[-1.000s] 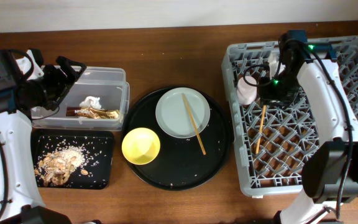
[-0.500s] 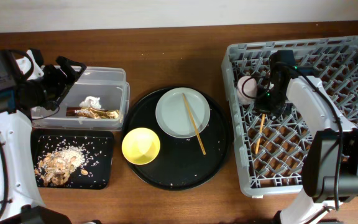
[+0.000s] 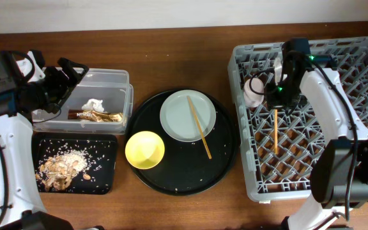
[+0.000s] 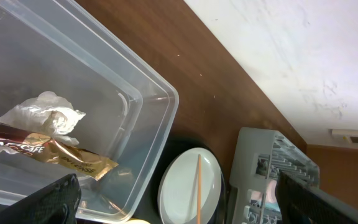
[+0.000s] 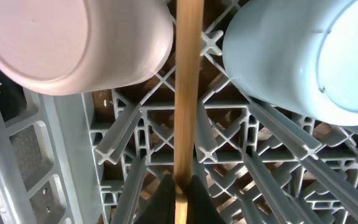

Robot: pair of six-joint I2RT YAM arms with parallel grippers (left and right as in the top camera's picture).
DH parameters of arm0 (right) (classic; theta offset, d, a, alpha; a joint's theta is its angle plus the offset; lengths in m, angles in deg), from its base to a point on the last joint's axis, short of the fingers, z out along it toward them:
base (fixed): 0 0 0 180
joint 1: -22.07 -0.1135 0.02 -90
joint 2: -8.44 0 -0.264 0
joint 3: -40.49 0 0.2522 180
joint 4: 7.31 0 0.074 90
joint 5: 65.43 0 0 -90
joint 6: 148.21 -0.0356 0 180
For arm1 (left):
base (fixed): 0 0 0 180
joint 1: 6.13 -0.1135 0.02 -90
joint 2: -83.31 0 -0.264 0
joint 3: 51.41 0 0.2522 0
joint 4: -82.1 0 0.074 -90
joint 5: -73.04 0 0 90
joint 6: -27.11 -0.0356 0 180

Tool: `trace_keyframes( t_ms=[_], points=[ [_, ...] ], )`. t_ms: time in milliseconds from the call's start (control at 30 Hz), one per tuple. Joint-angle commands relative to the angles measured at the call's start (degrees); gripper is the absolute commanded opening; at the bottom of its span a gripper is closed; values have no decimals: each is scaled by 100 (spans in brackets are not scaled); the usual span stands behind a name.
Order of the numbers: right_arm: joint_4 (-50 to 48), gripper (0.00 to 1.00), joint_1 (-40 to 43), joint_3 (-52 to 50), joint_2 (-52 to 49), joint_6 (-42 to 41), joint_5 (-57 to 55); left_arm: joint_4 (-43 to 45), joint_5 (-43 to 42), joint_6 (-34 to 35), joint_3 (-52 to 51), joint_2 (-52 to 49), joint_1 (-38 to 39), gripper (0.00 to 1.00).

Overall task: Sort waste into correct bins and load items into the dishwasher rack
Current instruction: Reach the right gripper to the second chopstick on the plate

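My right gripper point(image 3: 278, 97) is shut on a wooden chopstick point(image 3: 275, 131) and holds it low over the grey dishwasher rack point(image 3: 363, 160). In the right wrist view the fingers point(image 5: 180, 196) pinch the chopstick point(image 5: 188, 93) between the pink cup point(image 5: 73, 43) and the light-blue cup point(image 5: 309, 56), both in the rack. My left gripper point(image 3: 61, 86) is open and empty over the clear tub point(image 3: 117, 80), which holds the napkin point(image 3: 93, 104) and the wrapper point(image 3: 101, 116). The second chopstick point(image 3: 199, 128) lies across the white plate point(image 3: 177, 118). The yellow bowl point(image 3: 145, 149) sits beside it.
The plate and bowl rest on a large round black tray point(image 3: 225, 160) in the middle. A shallow black rectangular tray point(image 3: 107, 144) at the front left holds beige food scraps point(image 3: 62, 167). The left wrist view shows the tub point(image 4: 148, 93), napkin point(image 4: 42, 115) and wrapper point(image 4: 67, 158).
My right gripper has shifted a little right and back with the chopstick, which has swung from tilted to nearly straight along the rack. The left arm has not moved.
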Motion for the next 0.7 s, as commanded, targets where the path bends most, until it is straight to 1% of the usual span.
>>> trace_keyframes(
  t_ms=[0,33,67,100,167,200,233,267,300,333,400,433,467,533,600,667],
  points=[
    [-81,4,15,109,74,243,-66,7,-17,26,15,2,-13,99],
    [-85,10,15,109,74,243,-66,7,-17,26,15,2,-13,99],
    [-101,22,15,109,74,243,-66,7,-17,26,15,2,-13,99],
    [-107,27,15,109,74,243,-68,7,-17,26,15,2,-13,100],
    [-101,28,15,109,74,238,72,7,-17,26,15,2,-13,99],
    [-59,28,15,109,76,243,723,7,-17,26,15,2,-13,99],
    [26,28,9,109,76,245,1956,7,-17,26,15,2,-15,99],
    [83,28,-28,109,76,356,2859,7,-17,26,15,2,-13,99],
    [153,29,-153,111,76,544,3464,7,-17,26,15,2,-13,99],
    [146,29,-382,109,76,542,3558,7,-17,26,15,2,-13,99],
    [22,36,-962,109,74,540,3467,7,-20,26,15,2,-15,99],
    [-153,40,-1344,107,74,426,3071,7,-17,26,15,2,-13,99],
    [-400,44,-1821,83,74,0,2347,7,-17,26,15,2,-13,99],
    [-796,45,-2583,11,63,-699,898,7,-17,26,15,2,-13,99],
    [-1086,46,-3067,-37,-72,-835,424,7,-17,26,15,2,-13,99],
    [-1279,46,-3244,-42,-343,-835,378,7,-17,26,15,2,-13,99]
  ],
)
